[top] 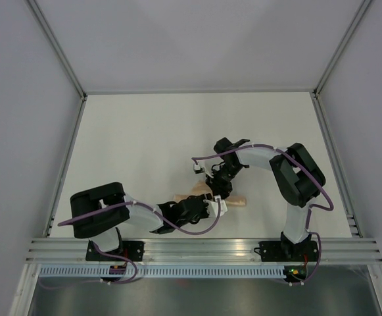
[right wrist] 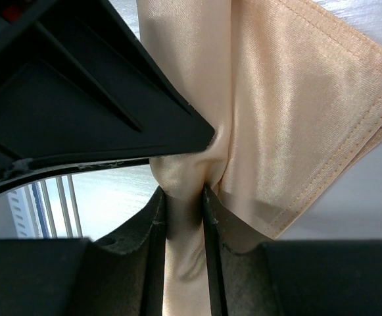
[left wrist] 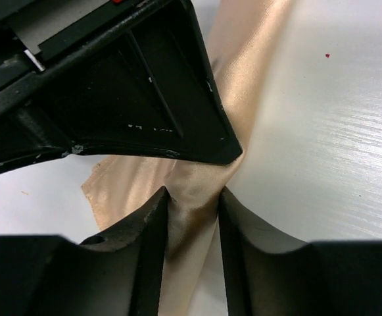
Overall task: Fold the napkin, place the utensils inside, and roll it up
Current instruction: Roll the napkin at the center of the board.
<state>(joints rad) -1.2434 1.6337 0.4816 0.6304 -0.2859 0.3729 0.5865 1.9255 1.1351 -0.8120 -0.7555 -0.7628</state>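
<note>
Now both the left claw (left wrist: 194, 197) and the right claw (right wrist: 184, 191) pinch one bunched napkin (right wrist: 296, 118).

Napkin (right wrist: 296, 99): woven cloth with a satin-like sheen; smooth face, soft creases; hem stitched, with thread rows raised along the edge. Table (left wrist: 335, 131): white, hard, semi-gloss, with fine parallel streaks in the surface; possibly laminate, the view does not settle it. Left fingers (left wrist: 144, 99): black matt plastic, pale scuffs and specks on the edges; right fingers (right wrist: 79, 85): the same matt black, lightly scratched. Arm shells (top: 263, 158): smooth white plastic; rail (top: 204, 249): bare ribbed metal, dull shine.
</note>
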